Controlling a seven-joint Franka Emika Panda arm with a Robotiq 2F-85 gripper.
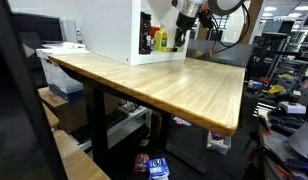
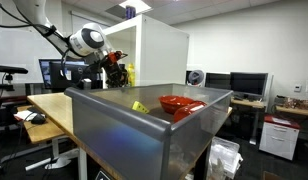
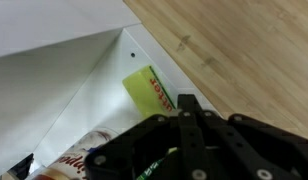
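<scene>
My black gripper is shut, its fingers pressed together with nothing showing between them. It hangs at the open front of a white cabinet that stands on the wooden table. Just beyond the fingertips, inside the cabinet, lies a yellow-green box with a red label. A printed container sits lower left, and part of a green-labelled item shows under the fingers. In both exterior views the gripper is beside the yellow box in the cabinet opening.
A large grey bin fills the foreground of an exterior view, holding a red bowl and a small yellow item. The white cabinet takes up the table's far end. The table's edge drops off to cluttered floor.
</scene>
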